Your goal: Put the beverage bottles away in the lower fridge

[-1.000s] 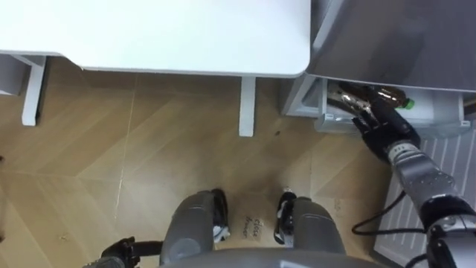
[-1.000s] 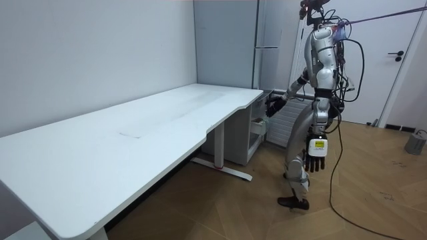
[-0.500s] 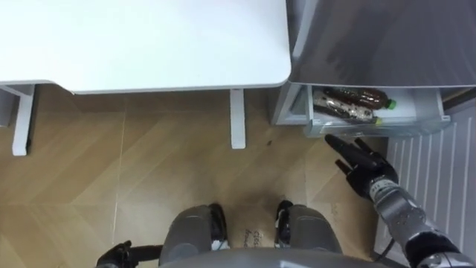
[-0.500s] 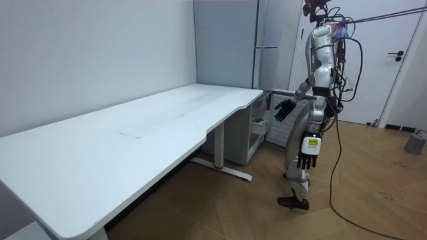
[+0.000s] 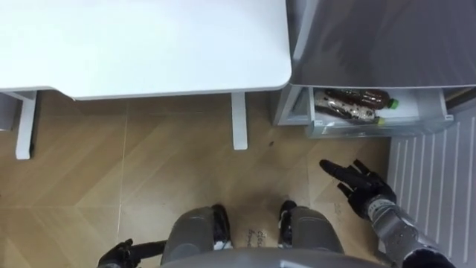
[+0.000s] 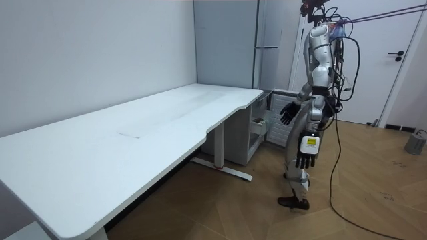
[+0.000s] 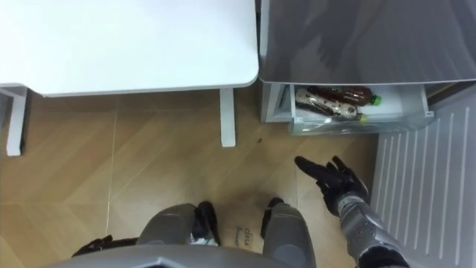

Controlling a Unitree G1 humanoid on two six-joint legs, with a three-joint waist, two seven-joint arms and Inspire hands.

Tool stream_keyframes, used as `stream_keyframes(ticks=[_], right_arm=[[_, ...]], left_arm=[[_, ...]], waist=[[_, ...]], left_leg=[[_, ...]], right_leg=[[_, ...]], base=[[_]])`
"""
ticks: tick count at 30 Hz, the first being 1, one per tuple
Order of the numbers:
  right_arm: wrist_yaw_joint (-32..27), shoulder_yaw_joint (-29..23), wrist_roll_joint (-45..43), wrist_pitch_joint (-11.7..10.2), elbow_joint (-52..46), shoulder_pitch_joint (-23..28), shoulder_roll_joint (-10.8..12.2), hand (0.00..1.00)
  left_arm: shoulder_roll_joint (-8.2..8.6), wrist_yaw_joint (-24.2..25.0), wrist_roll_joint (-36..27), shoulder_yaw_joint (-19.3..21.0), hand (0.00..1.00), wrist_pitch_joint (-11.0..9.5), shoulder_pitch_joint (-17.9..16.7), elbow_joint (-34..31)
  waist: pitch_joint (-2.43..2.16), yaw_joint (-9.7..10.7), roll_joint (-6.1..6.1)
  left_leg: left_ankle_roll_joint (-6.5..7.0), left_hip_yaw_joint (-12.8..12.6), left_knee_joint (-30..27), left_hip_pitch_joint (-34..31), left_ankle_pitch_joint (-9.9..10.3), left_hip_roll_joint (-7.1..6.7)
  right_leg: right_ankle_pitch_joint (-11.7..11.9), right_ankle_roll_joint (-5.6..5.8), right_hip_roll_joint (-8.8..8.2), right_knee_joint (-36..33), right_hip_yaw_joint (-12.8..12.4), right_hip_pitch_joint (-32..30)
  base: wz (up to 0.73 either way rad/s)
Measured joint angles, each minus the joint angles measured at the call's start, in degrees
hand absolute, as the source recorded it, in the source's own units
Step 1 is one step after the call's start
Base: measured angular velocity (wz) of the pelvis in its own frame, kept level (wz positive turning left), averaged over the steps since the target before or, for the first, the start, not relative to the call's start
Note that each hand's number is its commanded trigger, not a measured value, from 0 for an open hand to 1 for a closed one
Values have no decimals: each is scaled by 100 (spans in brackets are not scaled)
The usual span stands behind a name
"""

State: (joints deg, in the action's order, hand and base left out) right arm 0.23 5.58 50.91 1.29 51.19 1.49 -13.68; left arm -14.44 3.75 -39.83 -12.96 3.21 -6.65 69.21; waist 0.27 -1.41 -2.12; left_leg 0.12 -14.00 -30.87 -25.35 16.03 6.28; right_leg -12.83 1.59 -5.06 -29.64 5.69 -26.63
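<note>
The left hand [image 6: 305, 159] hangs with fingers loosely straight near the table [image 5: 149, 45], two drinks [image 5: 349, 98] lie lengthwise left-to-right in the open lower fridge drawer [image 5: 418, 110], green caps pointing right, and the right hand [image 5: 358, 186] hovers empty before it, fingers spread apart

No txt legible. Slip [image 5: 256, 237] on floor [image 5: 149, 171], left of right hand [image 5: 358, 186] & nearer the robot, has handwriting, too small to read. Labels on bottles [image 5: 349, 103] in drawer [image 5: 420, 112], beyond the hand: print unreadable.
</note>
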Motion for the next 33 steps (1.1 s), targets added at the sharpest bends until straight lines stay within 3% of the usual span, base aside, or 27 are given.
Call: stream_keyframes(ticks=[6, 11, 16, 22, 28, 33], right_arm=[[-205, -62, 1036, 9, 280, -243, 5, 0], [-344, -421, 2177, -1, 810, -864, 13, 0], [-301, -1035, 3405, 6, 1151, -1282, 16, 0], [-185, -1408, 4035, 3, 1332, -1617, 4, 0], [54, -1599, 4253, 5, 1613, -1971, -255, 0], [279, -1598, 4295, 2, 1612, -2331, -408, 0]], left_arm=[[6, -171, 1, 41, 0, 25, -2, -4], [4, -202, -16, 28, 0, 31, 20, -3], [32, -257, 7, 92, 0, 148, 65, -1], [-5, -367, 84, 170, 0, 257, 76, -5], [-49, -449, 200, 229, 0, 356, 98, -10], [-68, -447, 386, 253, 0, 417, 253, 0]], waist=[[47, -15, 67], [65, -9, 84], [85, -43, 103], [103, -41, 111], [174, -68, 223], [187, -71, 280]], left_leg=[[-1, 5, -14, -45, 0, -9], [17, 86, -237, -223, 57, 2], [59, 170, -939, -616, 336, -21], [26, 408, -1897, -1236, 666, 11], [-8, 582, -3022, -2056, 1007, -4], [-48, 688, -3673, -2759, 1124, 40]], right_leg=[[-29, -9, -18, -63, 7, -62], [-89, 7, -25, -209, 46, -160], [-480, 22, -185, -1067, 56, -591], [-899, -35, -246, -2078, 47, -1185], [-1401, -118, -436, -3331, 55, -1989], [-1579, -211, -488, -4011, 76, -2653]], base=[[1], [7], [11], [7], [15], [8]])
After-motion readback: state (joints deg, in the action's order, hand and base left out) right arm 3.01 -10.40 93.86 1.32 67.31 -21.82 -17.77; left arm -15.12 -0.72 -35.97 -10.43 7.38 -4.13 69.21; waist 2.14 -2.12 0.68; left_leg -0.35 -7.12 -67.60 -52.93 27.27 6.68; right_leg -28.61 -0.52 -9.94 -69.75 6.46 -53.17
